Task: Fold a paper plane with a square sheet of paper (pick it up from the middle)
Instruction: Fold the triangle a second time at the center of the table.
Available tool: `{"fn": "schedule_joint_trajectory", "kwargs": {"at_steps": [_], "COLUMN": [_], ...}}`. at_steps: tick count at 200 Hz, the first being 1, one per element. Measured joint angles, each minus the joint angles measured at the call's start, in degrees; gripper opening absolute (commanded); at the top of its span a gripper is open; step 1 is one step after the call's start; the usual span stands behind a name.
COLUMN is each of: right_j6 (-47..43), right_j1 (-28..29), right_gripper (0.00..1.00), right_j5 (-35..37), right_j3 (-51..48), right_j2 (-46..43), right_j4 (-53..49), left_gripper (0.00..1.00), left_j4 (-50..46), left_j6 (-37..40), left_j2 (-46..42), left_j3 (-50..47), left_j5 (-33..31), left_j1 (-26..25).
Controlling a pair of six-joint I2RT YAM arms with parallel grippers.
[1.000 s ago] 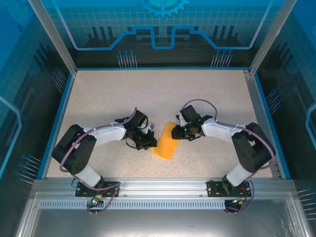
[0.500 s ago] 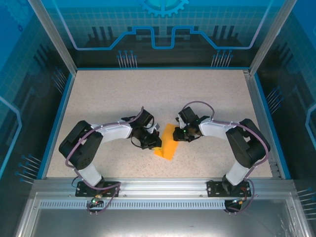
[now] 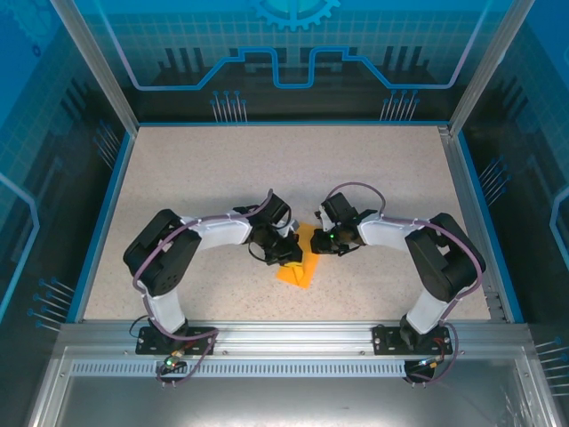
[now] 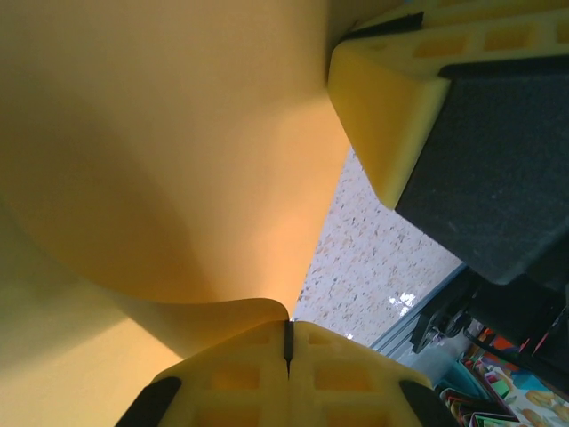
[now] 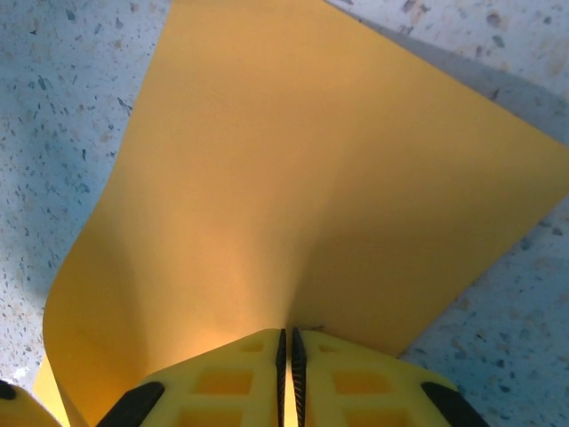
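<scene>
The square sheet of paper [image 3: 299, 270] is plain orange-yellow and lies bent between both arms at the middle of the table. My left gripper [image 3: 289, 259] is shut on one curled edge of the sheet [image 4: 178, 133], its tips [image 4: 287, 340] pressed together. My right gripper [image 3: 318, 242] is nearly shut on the opposite side, where the sheet [image 5: 293, 178] rises into a ridge running into its tips [image 5: 286, 345]. In the left wrist view, one yellow finger of the right gripper [image 4: 382, 107] stands close at the upper right. The two grippers are near each other over the paper.
The speckled beige table [image 3: 267, 169] is ringed by a blue rail [image 3: 105, 209] and clear walls. A metal frame [image 3: 284, 334] carrying both arm bases runs along the near edge. Bare tabletop [image 5: 53, 107] shows around the sheet.
My left gripper has moved right with its edge of the sheet, so the paper looks narrower from above. The right gripper has closed down on the sheet and stayed almost in place.
</scene>
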Motion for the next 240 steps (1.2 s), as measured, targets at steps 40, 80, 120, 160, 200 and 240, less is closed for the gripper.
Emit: {"fn": "schedule_joint_trajectory", "kwargs": {"at_steps": [40,80,120,160,200,240], "right_j6": [0.0,0.0,0.0,0.0,0.0,0.0], "right_j1": [0.0,-0.1,-0.1,-0.4,-0.4,-0.5], "right_gripper": [0.13,0.12,0.12,0.12,0.12,0.12], "right_j5": [-0.5,-1.3,-1.7,-2.4,-2.6,-2.8], "right_j3": [-0.5,-0.9,-0.9,-0.9,-1.0,-1.3], "right_j2": [0.0,0.0,0.2,0.3,0.4,0.4], "right_j4": [1.2,2.1,2.5,2.7,3.0,3.5], "left_gripper": [0.03,0.04,0.03,0.04,0.04,0.05], "left_j4": [0.0,0.0,0.4,0.6,0.9,0.9], "left_j6": [-0.3,-0.7,-1.9,-2.1,-2.1,-2.1], "left_j2": [1.8,3.4,5.1,5.2,6.2,6.5], "left_j3": [1.7,4.0,5.2,5.3,5.7,5.8], "left_j5": [0.0,-0.6,-1.6,-2.2,-2.2,-2.2], "left_j1": [-0.2,-0.2,-0.2,-0.2,-0.5,-0.5]}}
